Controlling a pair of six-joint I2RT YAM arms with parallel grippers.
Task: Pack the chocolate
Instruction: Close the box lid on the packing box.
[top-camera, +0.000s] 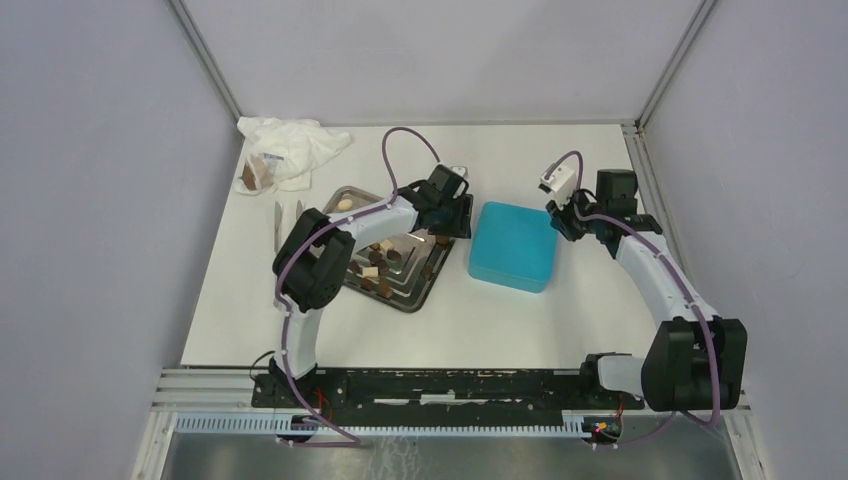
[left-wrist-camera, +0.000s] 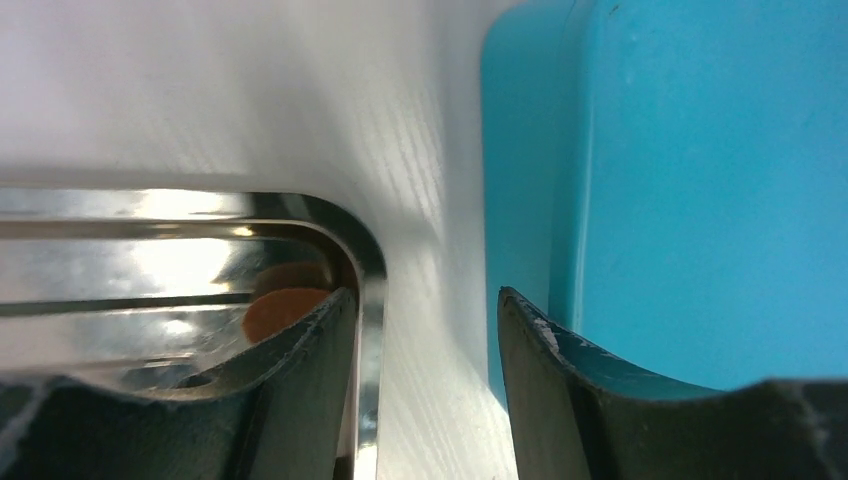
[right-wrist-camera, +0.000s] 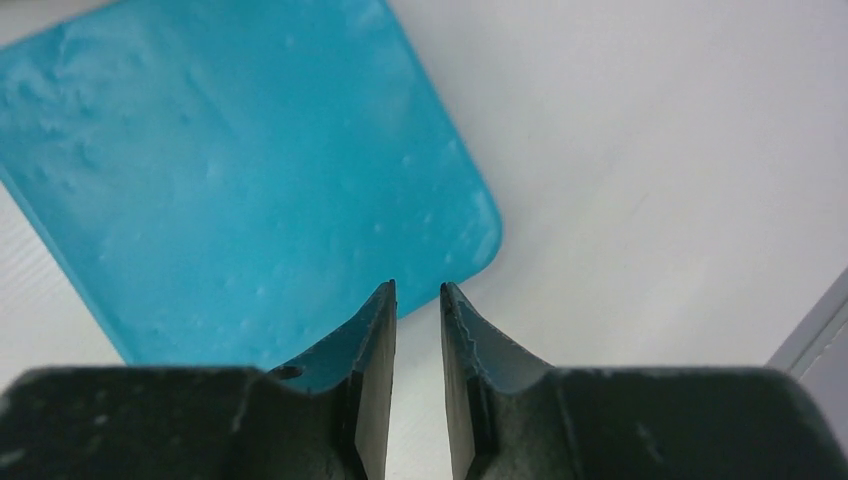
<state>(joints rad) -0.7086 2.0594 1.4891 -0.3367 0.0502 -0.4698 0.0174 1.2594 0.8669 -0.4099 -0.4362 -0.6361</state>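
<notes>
Several small chocolate (top-camera: 372, 270) pieces, dark brown, light brown and cream, lie in the steel tray (top-camera: 412, 300) left of centre. A closed teal box (top-camera: 513, 246) sits to its right. My left gripper (top-camera: 450, 225) hangs low at the tray's far right corner, open. In the left wrist view the left gripper (left-wrist-camera: 425, 292) straddles the tray rim (left-wrist-camera: 368, 290): one finger stands inside by a light brown chocolate disc (left-wrist-camera: 278, 306), the other beside the teal box (left-wrist-camera: 700, 180). My right gripper (top-camera: 562, 218) hovers at the box's far right corner (right-wrist-camera: 250, 180). The right gripper (right-wrist-camera: 417, 286) keeps a narrow empty gap.
A crumpled white plastic bag (top-camera: 295, 148) holding a brown lump (top-camera: 254, 176) lies at the back left. Two white flat sticks (top-camera: 285, 222) rest left of the tray. Grey walls enclose the table on three sides, and the arm bases stand along the near rail (top-camera: 450, 385).
</notes>
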